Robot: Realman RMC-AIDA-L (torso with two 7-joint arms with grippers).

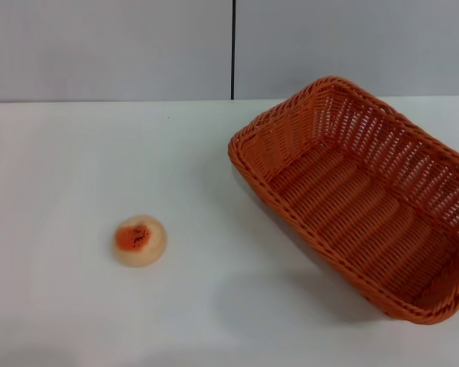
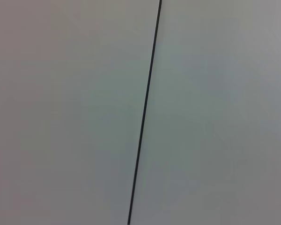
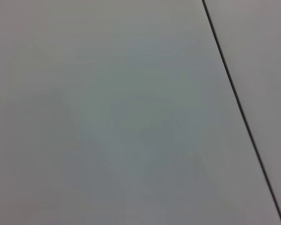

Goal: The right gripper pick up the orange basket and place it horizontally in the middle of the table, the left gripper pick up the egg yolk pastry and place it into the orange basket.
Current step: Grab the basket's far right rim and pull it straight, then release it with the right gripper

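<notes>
The orange basket [image 1: 361,195] stands on the white table [image 1: 76,168] at the right, set at a slant, with its near right corner running to the edge of the head view. It holds nothing. The egg yolk pastry [image 1: 140,240] lies on the table at the front left, well apart from the basket, its glazed top facing up. Neither gripper shows in any view. Both wrist views show only a grey wall.
A grey wall [image 1: 107,46] with a thin dark vertical seam [image 1: 232,50] rises behind the table's far edge. The same seam [image 2: 144,112] crosses the left wrist view, and the seam [image 3: 241,110] also shows in the right wrist view.
</notes>
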